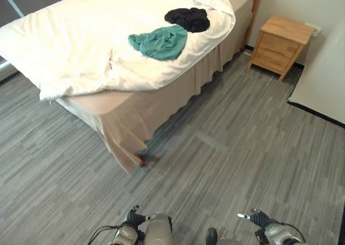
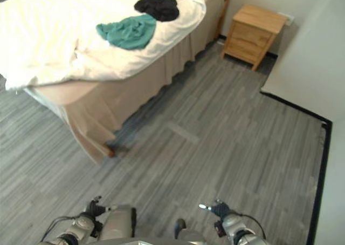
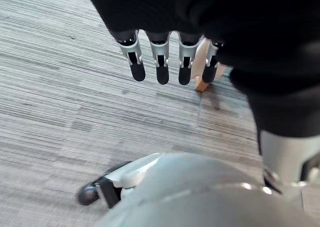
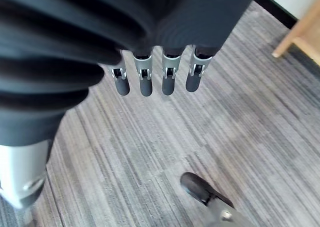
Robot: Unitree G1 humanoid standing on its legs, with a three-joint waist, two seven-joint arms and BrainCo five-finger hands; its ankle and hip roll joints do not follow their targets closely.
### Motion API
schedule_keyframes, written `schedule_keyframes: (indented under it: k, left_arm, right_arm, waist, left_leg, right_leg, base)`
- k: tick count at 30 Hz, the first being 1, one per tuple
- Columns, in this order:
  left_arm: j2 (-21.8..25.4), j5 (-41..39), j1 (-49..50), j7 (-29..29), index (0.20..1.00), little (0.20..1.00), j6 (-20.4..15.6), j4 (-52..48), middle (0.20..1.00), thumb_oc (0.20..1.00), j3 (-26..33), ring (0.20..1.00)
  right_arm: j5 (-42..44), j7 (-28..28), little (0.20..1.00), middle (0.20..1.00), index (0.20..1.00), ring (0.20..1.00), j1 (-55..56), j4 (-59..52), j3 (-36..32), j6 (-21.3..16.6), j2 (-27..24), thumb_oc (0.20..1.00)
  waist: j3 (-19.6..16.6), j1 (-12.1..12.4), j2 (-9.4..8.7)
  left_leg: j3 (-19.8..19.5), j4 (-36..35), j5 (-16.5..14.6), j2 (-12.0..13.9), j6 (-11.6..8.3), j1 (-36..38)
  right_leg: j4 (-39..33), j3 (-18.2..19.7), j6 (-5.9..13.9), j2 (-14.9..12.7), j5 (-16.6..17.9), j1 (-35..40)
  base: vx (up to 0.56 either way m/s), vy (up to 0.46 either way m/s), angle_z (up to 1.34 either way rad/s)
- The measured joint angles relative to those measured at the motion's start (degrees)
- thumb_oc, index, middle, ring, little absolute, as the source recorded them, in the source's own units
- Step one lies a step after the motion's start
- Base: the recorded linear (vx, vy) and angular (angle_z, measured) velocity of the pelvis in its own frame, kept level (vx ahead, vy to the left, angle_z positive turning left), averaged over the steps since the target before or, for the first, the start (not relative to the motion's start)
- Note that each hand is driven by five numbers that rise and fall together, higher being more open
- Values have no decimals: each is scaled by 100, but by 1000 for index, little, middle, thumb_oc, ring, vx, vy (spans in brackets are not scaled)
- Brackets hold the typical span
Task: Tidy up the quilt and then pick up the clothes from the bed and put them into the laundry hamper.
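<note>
Standing off from the bed (image 1: 135,121), both the left hand (image 3: 160,62) and right hand (image 4: 157,77) are hanging open, empty. Rumpled quilt (image 1: 81,45) is awaiting straightening first; teal garment (image 1: 160,41) and black garment (image 1: 188,19) are lying near its side edge.

The right hand (image 4: 100,42) hangs, fingers (image 4: 146,82) straight, over grey floor (image 4: 240,122).

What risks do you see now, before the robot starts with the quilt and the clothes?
The quilt lies crumpled short of the bed's near corner, so pulling it may slide the green garment and black garment onto the floor. Both the left hand and right hand hang open, far from the bed.
</note>
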Motion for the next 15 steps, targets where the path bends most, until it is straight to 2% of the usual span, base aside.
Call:
schedule_keyframes:
  k: [1, 2, 3, 4, 5, 6, 7, 8, 9, 10, 11, 12, 13, 14, 15]
  left_arm:
    - [-99, -21, 12, 43, 1000, 1000, 8, 37, 1000, 1000, 6, 1000]
    - [-137, -21, 7, 59, 1000, 1000, 7, 88, 1000, 1000, 10, 1000]
    - [-190, -30, 76, 67, 1000, 1000, 11, 140, 1000, 1000, -9, 1000]
    - [-136, -41, 240, 65, 1000, 1000, 37, 248, 1000, 1000, 133, 1000]
    - [-29, -35, 259, 49, 1000, 1000, 104, 373, 1000, 1000, 173, 1000]
    - [1, -35, 306, 47, 1000, 1000, 126, 385, 1000, 1000, 148, 1000]
    - [22, -34, 250, 37, 1000, 1000, 130, 448, 1000, 1000, 158, 1000]
    - [-6, -34, 163, 24, 1000, 1000, 142, 480, 1000, 1000, 160, 1000]
    - [-10, -30, 59, 18, 1000, 1000, 153, 522, 1000, 1000, 155, 1000]
    - [-2, -25, 8, 23, 1000, 1000, 133, 489, 1000, 1000, 92, 1000]
    - [-1, -25, -9, 29, 1000, 1000, 117, 472, 1000, 1000, 36, 1000]
    - [-4, -24, 12, 33, 1000, 1000, 122, 396, 1000, 1000, -14, 1000]
    - [-23, -23, 19, 35, 1000, 1000, 122, 381, 1000, 1000, -18, 1000]
    - [-39, -22, 51, 34, 1000, 1000, 137, 393, 1000, 1000, -30, 1000]
    - [-20, -21, 69, 33, 1000, 1000, 135, 402, 1000, 1000, -29, 1000]
  right_arm:
    - [-9, -18, 1000, 1000, 1000, 1000, 104, 49, 51, 34, -32, 1000]
    - [-25, -31, 1000, 1000, 1000, 1000, 181, 154, 40, 36, -11, 1000]
    - [-85, -21, 1000, 1000, 1000, 1000, 244, 206, 47, 33, 8, 1000]
    - [-153, -26, 1000, 1000, 1000, 1000, 336, 184, 51, 50, 155, 1000]
    - [-176, 13, 1000, 1000, 1000, 1000, 450, 147, 83, 46, 294, 1000]
    - [-179, 9, 1000, 1000, 1000, 1000, 562, 150, 69, 35, 356, 1000]
    - [-182, 16, 1000, 1000, 1000, 1000, 632, 102, 60, 17, 378, 1000]
    - [-182, 16, 1000, 1000, 1000, 1000, 671, 27, 41, 7, 374, 1000]
    - [-149, 13, 1000, 1000, 1000, 1000, 722, -39, -8, 12, 418, 1000]
    - [-178, 19, 1000, 1000, 1000, 1000, 677, -120, -58, -2, 403, 1000]
    - [-178, 45, 1000, 1000, 1000, 1000, 649, -195, -72, 7, 382, 1000]
    - [-181, 70, 1000, 1000, 1000, 1000, 603, -278, -89, 2, 316, 1000]
    - [-182, 79, 1000, 1000, 1000, 1000, 543, -293, -87, -3, 251, 1000]
    - [-184, 83, 1000, 1000, 1000, 1000, 522, -397, -87, -22, 147, 1000]
    - [-182, 81, 1000, 1000, 1000, 1000, 540, -443, -93, -37, 119, 1000]
  waist:
    - [-91, -44, 160]
    - [-105, -63, 208]
    - [-119, -63, 278]
    - [-117, -20, 233]
    - [-194, -51, -8]
    - [-246, -61, 5]
    - [-276, -101, -43]
    - [-226, -148, 46]
    - [-196, -238, 95]
    - [-198, -286, 101]
    - [-193, -278, 141]
    - [-173, -296, 227]
    - [-176, -292, 332]
    - [-151, -284, 467]
    - [-158, -339, 511]
  left_leg:
    - [468, -1550, 193, -79, 234, 102]
    - [1034, -2123, 439, -82, 351, 130]
    - [1455, -2340, 559, -159, 524, 212]
    - [1668, -2421, 706, -270, 1373, 621]
    - [1651, -2587, 578, -431, 1324, 908]
    - [1509, -2929, 696, -453, 1377, 1149]
    - [1345, -3184, 724, -539, 1364, 1453]
    - [1138, -3246, 701, -501, 1333, 1604]
    - [814, -3388, 643, -526, 1244, 1860]
    - [643, -3591, 545, -641, 1153, 2326]
    - [490, -3595, 249, -666, 948, 2427]
    - [397, -3581, 67, -678, 998, 2540]
    - [309, -3602, 6, -674, 1005, 2637]
    - [66, -3613, 17, -695, 995, 2839]
    - [-179, -3612, 2, -719, 973, 2892]
  right_leg:
    - [-22, -118, 200, 99, -203, 183]
    - [-18, -224, 355, 139, -382, 349]
    - [10, -239, 461, 239, -488, 553]
    - [80, -284, 547, 340, -556, 1025]
    - [532, -492, 573, 199, -480, 971]
    - [1012, -476, 599, 154, -496, 781]
    - [1908, -460, 903, 225, -256, 514]
    - [2823, -513, 1166, 206, -124, 172]
    - [4116, -441, 1484, 193, 44, -350]
    - [5393, -351, 1399, 64, -14, -1208]
    - [5469, -264, 1282, 12, -83, -1577]
    - [5240, -270, 1016, -127, -244, -2000]
    - [4816, -315, 864, -235, -333, -2202]
    - [3615, -267, 808, -301, -348, -2327]
    - [2638, -37, 804, -269, -334, -2259]
  base:
    - [502, 0, 20]
    - [529, 1, 19]
    - [538, 10, -2]
    - [505, 46, 8]
    - [477, 63, 6]
    - [452, 51, 33]
    - [402, 28, 41]
    - [256, 3, 88]
    - [358, -57, 130]
    - [373, -126, 130]
    - [476, -193, 114]
    - [357, -221, 71]
    - [422, -330, 80]
    - [319, -263, 90]
    - [316, -293, 151]
